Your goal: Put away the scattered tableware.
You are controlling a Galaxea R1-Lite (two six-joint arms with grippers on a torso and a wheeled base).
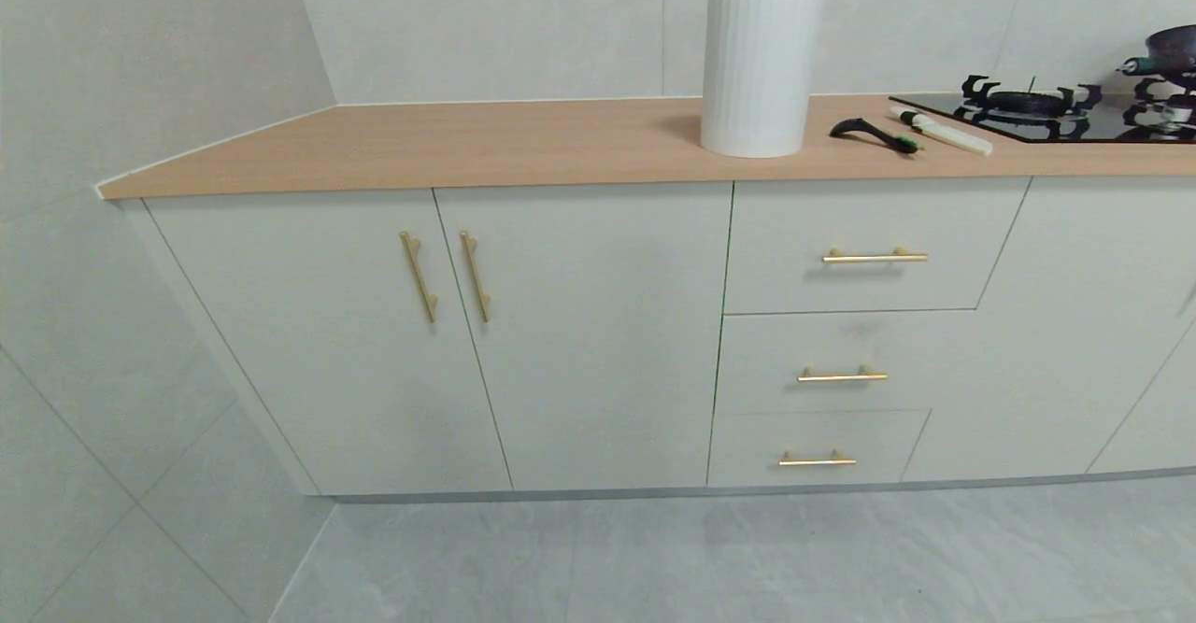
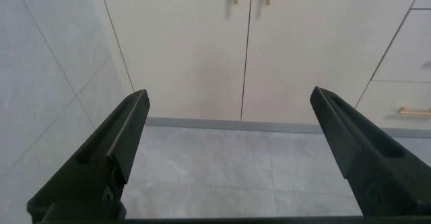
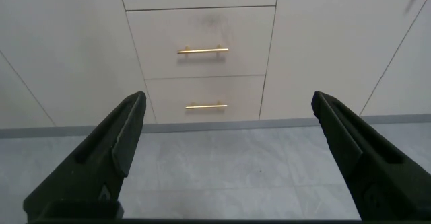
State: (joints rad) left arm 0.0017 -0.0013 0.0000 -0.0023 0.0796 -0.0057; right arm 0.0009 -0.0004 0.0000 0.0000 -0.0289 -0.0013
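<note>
On the wooden countertop [image 1: 486, 147] lie a black-handled utensil [image 1: 874, 134] and a cream-handled knife [image 1: 939, 130], side by side to the right of a tall white ribbed container [image 1: 759, 70]. My left gripper [image 2: 229, 103] is open, low above the grey floor, facing the double cabinet doors [image 2: 249, 42]. My right gripper [image 3: 229, 106] is open too, low before the stack of drawers [image 3: 202, 49]. Nothing is between either pair of fingers.
A black gas hob [image 1: 1065, 114] with a dark pot [image 1: 1168, 53] sits at the counter's right end. Below are two cabinet doors with gold handles [image 1: 447, 273] and three drawers [image 1: 874, 254]. A tiled wall closes the left side. The grey floor [image 1: 654, 558] lies in front.
</note>
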